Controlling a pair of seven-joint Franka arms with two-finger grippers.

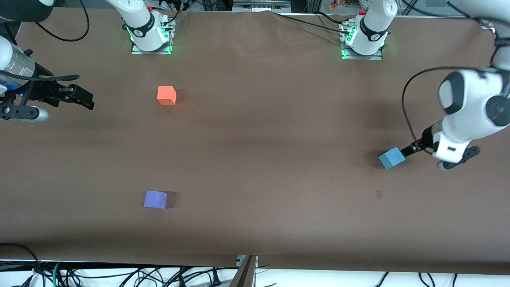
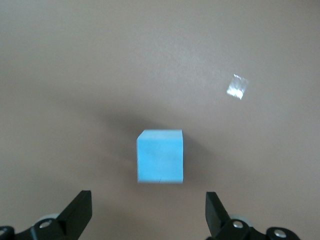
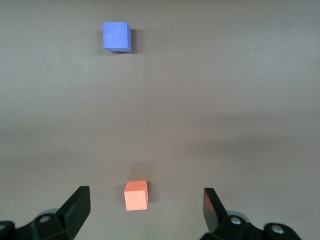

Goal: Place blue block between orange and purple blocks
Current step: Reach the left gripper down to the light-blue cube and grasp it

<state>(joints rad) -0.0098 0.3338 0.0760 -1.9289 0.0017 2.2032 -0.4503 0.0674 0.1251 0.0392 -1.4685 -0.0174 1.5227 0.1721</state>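
Purple block: nearest the front camera, toward the right arm's end of the table.
Blue block: on the table toward the left arm's end, well apart from both others.
Orange block: farther from the front camera than the purple block, open tabletop between them.
Left gripper: well above the blue block, fingers apart, not touching.
Right gripper: waiting, over its table end, fingers apart.
Readable writing: none legible.

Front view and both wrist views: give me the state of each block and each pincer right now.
Light sky-blue matte cube: on the table, ungripped, well below the left pincer.
Orange-red matte cube: resting, untouched.
Violet-purple matte cube: resting, untouched.
Left pincer: open.
Right pincer: open, waiting at table's end.
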